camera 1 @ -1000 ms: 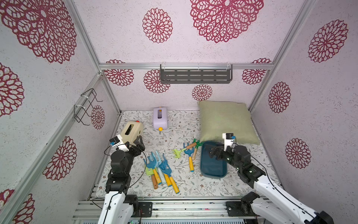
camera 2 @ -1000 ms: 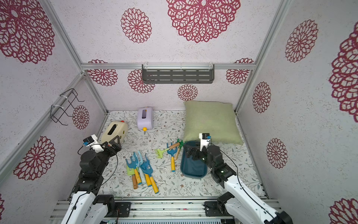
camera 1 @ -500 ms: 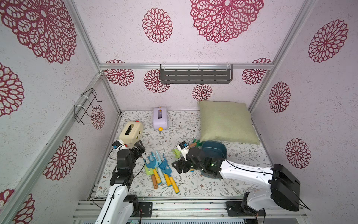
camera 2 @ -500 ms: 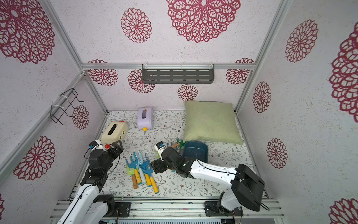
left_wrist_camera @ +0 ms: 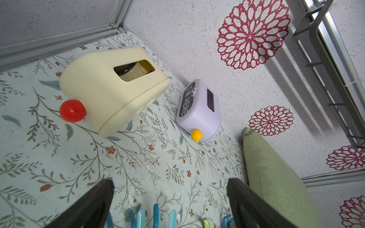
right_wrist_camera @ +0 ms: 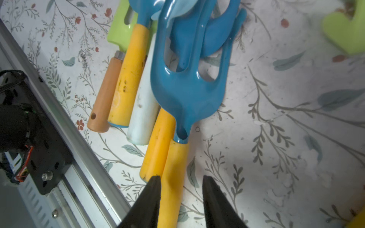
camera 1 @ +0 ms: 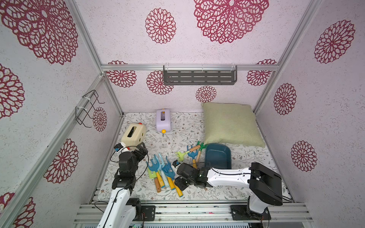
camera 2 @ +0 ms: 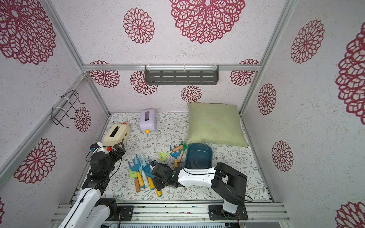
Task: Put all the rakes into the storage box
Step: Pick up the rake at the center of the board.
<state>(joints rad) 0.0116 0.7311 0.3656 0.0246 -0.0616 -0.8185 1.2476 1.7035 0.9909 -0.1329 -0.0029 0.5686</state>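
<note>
- The storage box (camera 1: 217, 157), a shallow dark teal-blue plastic tub with rounded corners, stands on the floral-covered bench (camera 1: 227, 194), right of its middle. Its far end is just in front of a sage-green fabric cushion (camera 1: 231, 124).
- The rake (right_wrist_camera: 187, 88), which has a glossy blue pronged plastic head on a yellow handle, lies outside the box near the bench's front edge, left of the middle. It rests on top of a cluster of toy tools (camera 1: 158, 173) with orange, yellow and white handles.
- The right gripper (right_wrist_camera: 180, 177) is low over the rake's handle with its jaws narrowed around it. In the right wrist view one of the black fingers (right_wrist_camera: 146, 203) sits against the handle, and a gap shows at the other, so no firm grip is visible.
- The left gripper (left_wrist_camera: 169, 181) hangs above the bench near its left edge with its jaws spread wide and nothing between them.
- A cream rounded toy box (camera 1: 134, 134) sits just beyond the left gripper, and a lilac toy box (camera 1: 163, 120) stands at the back edge.
</note>
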